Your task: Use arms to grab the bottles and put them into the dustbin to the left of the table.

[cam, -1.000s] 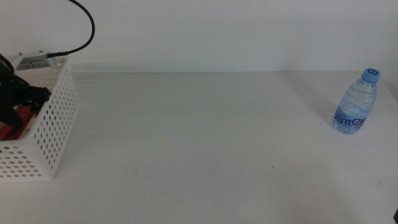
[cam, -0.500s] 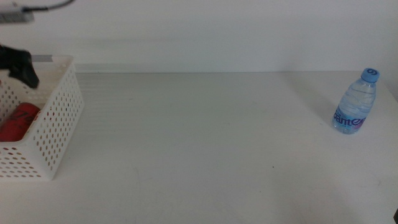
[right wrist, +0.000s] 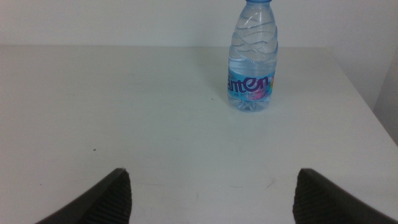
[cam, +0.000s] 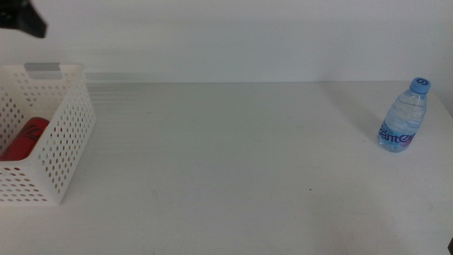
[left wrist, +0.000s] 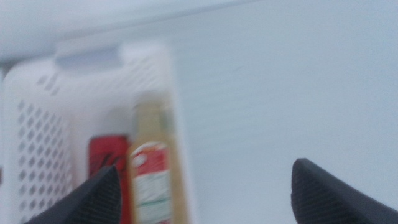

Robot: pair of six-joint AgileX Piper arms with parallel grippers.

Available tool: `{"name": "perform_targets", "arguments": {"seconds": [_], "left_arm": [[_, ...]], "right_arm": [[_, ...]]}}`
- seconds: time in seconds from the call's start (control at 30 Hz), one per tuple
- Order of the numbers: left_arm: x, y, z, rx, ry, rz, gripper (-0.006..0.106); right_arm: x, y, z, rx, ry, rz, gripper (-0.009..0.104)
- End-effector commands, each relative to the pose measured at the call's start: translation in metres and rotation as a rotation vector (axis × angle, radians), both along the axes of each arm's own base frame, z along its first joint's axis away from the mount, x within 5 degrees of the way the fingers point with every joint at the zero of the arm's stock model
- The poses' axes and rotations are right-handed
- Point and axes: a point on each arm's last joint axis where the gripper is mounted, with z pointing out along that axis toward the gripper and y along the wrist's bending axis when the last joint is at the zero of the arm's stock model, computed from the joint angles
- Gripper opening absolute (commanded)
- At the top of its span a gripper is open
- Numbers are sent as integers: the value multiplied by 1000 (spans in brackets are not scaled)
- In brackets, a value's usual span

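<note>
The white perforated dustbin (cam: 60, 145) stands at the table's left end. A red can (cam: 25, 138) lies inside it. In the left wrist view the yellow juice bottle (left wrist: 154, 180) and the red can (left wrist: 106, 165) lie side by side in the dustbin (left wrist: 37, 124). My left gripper (left wrist: 206, 168) hangs high above the bin, open and empty; only a dark tip of the left gripper (cam: 25, 18) shows in the middle view's top left corner. The clear blue-capped water bottle (cam: 405, 115) stands upright at the far right. My right gripper (right wrist: 212, 172) is open, short of that water bottle (right wrist: 252, 62).
The white table (cam: 226, 163) stretches wide between the dustbin and the water bottle. The bottle stands close to the table's right edge (right wrist: 367, 112). A pale wall runs behind the table.
My left gripper has risen out of the dustbin to the top left corner, leaving the red can lying inside. The water bottle has not moved.
</note>
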Motion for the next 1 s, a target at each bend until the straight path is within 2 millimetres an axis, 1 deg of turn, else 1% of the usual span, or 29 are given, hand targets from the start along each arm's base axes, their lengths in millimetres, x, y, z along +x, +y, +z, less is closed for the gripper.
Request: {"name": "perform_targets", "arguments": {"seconds": [0.0,0.1,0.2,0.3,0.47,0.57,0.77,0.97], "left_arm": [[-22,-22,29,-14,-160,-41,90],[-39,-43,32,-13,-240,-96,90],[-58,-60,29,-16,-315,-148,90],[-75,-74,22,-23,-346,-201,90],[-100,-93,5,-46,-353,-295,90],[-112,-99,-11,-87,-344,-317,90],[-142,-107,-43,-149,-400,-365,90],[-168,-108,-68,-209,-454,-378,90]], "right_arm": [[-1,-1,11,-16,-107,-6,68],[-1,-1,11,-16,-107,-6,68],[-1,-1,11,-16,-107,-6,68],[-1,-1,11,-16,-107,-6,68],[-1,-1,11,-16,-107,-6,68],[-1,-1,11,-16,-107,-6,68],[-1,-1,11,-16,-107,-6,68],[-1,-1,11,-16,-107,-6,68]]}}
